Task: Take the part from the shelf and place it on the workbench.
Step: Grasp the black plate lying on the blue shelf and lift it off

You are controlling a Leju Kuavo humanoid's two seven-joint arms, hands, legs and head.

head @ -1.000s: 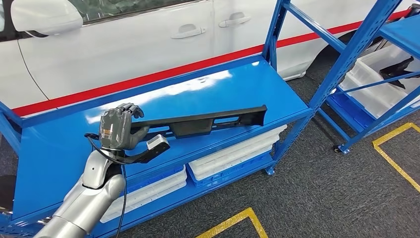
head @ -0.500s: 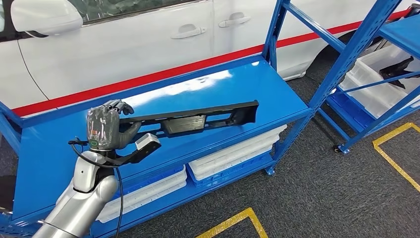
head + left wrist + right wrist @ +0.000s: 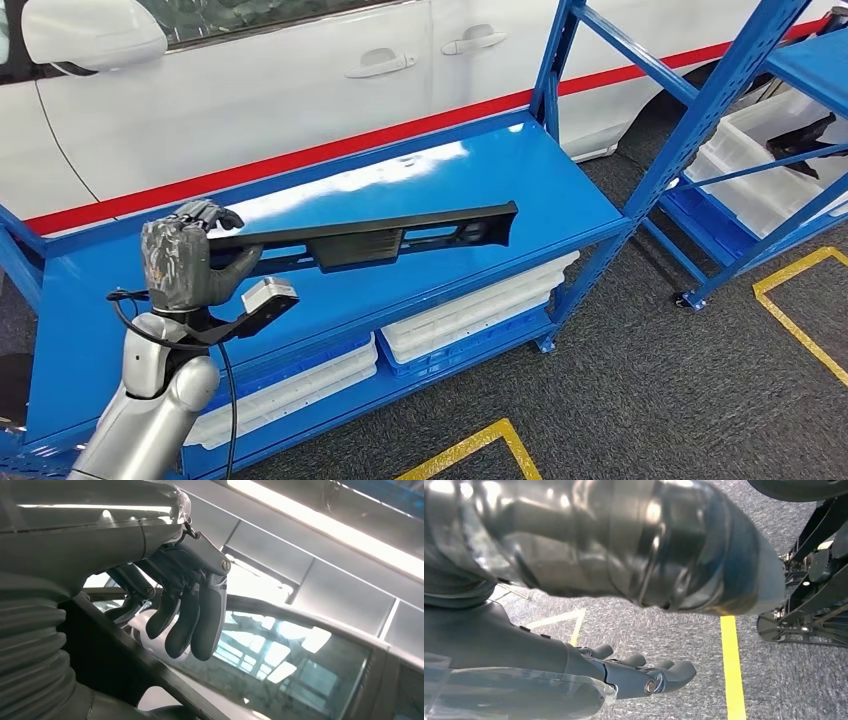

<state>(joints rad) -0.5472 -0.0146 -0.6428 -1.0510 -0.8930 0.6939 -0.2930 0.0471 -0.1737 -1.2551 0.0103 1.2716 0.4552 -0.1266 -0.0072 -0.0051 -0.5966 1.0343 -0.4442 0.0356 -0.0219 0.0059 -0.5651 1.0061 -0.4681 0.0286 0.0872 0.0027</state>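
Left hand (image 3: 180,262) grips one end of the long part (image 3: 370,240), held over the shelf (image 3: 520,170); so lopsided a hold could let it twist and slip.

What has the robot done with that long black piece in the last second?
The left hand, gripping one end of the long black plastic part, has carried it leftward and slightly up over the glossy blue metal shelf. The grip is unchanged. The white car, the white bins and the right hand, hanging open above the floor, stayed put.
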